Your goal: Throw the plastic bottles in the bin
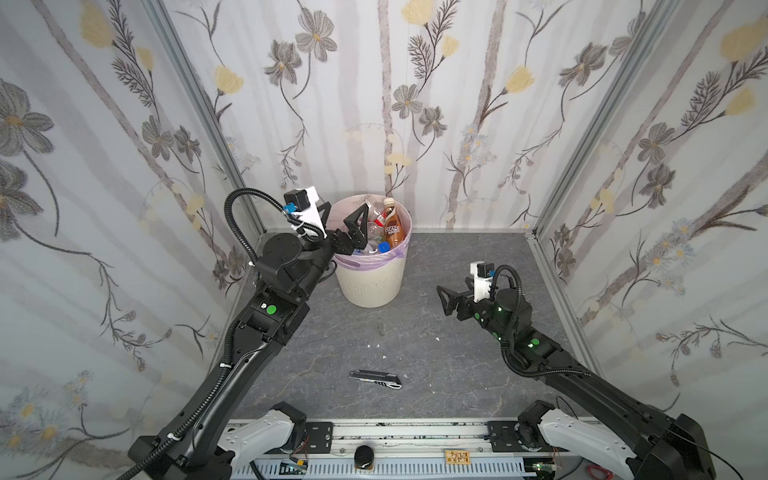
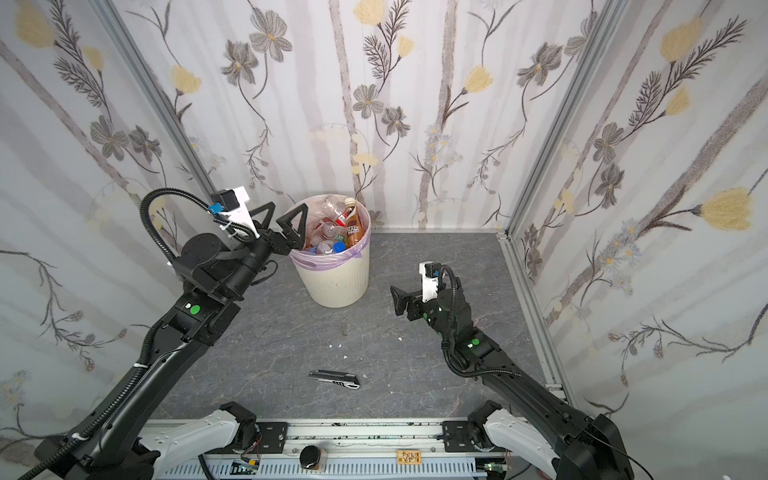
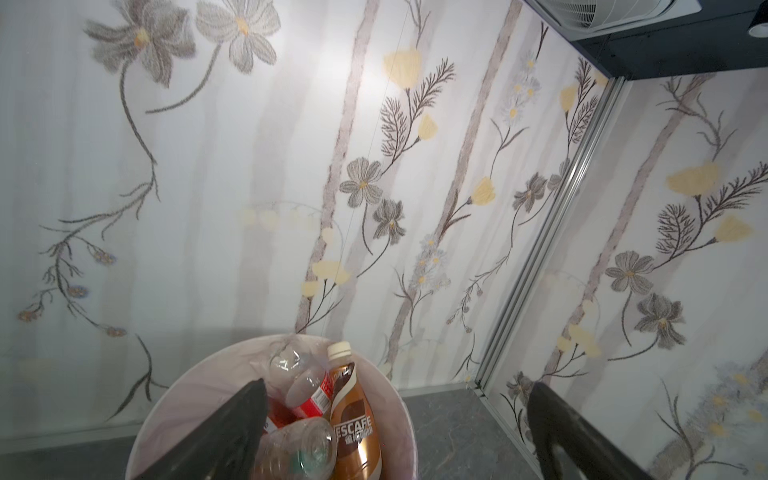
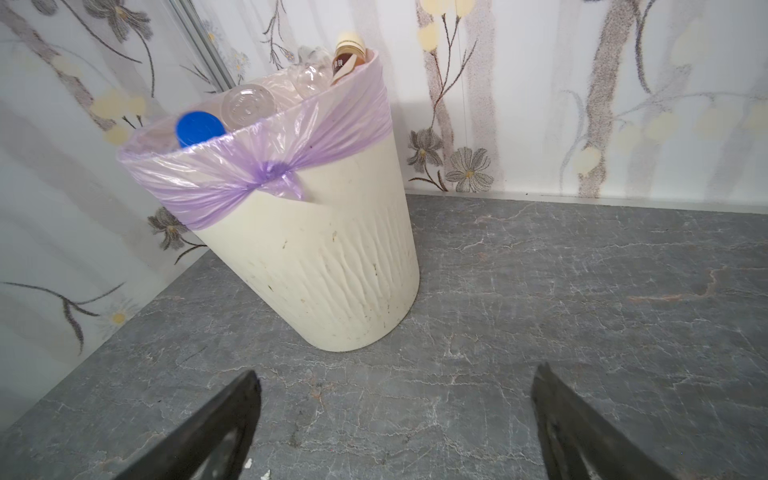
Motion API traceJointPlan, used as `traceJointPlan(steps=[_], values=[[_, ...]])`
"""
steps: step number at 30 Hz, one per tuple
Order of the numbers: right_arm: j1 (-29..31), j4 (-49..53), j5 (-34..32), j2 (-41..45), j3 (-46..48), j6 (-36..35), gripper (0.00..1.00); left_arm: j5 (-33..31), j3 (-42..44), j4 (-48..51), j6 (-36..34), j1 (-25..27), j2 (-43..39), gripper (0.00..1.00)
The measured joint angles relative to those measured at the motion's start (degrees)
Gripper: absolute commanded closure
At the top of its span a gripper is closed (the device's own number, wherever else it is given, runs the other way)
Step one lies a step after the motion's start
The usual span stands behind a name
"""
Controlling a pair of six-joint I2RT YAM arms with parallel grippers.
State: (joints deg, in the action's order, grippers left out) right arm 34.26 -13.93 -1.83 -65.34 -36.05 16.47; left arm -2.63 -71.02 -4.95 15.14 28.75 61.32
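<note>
By the bench's back edge, left of centre, stood the bin, the plastic bottles heaped inside to its rim, an amber bottle nearly upright at the far side. The left jaws hung over the near-left rim, spread wide and empty. The right jaws, equally wide and empty, faced the bin from well apart. No bottle showed on the bench; only a utility knife lay near its front edge.

Robot test booth (floral-papered panels, aluminium frame)
</note>
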Motion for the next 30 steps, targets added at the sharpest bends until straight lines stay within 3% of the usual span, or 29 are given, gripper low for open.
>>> traceJointPlan(steps=[8, 13, 20, 25, 30], values=[[0.02, -0.31, -1.11, -0.2, -0.17, -0.02, 0.0, -0.87, 12.11, 0.48, 3.96, 0.02, -2.21, 0.0], [-0.2, -0.24, -8.04, -0.66, -0.22, 0.17, 0.0, -12.66, 18.64, -0.48, 3.65, -1.79, -7.87, 0.0], [-3.32, 0.5, -23.71, -1.99, -0.72, 0.66, 0.0, -29.57, 31.23, -6.27, 7.82, -12.44, -12.83, 0.0], [-9.18, 0.63, -33.92, -1.97, 1.88, 2.97, 0.0, -41.16, 42.4, -12.02, 8.87, -16.57, -9.25, 0.0], [-11.85, -1.9, -41.94, 0.07, 6.71, 2.58, 0.0, -46.16, 49.27, -17.88, 8.5, -20.33, -2.78, 0.0]])
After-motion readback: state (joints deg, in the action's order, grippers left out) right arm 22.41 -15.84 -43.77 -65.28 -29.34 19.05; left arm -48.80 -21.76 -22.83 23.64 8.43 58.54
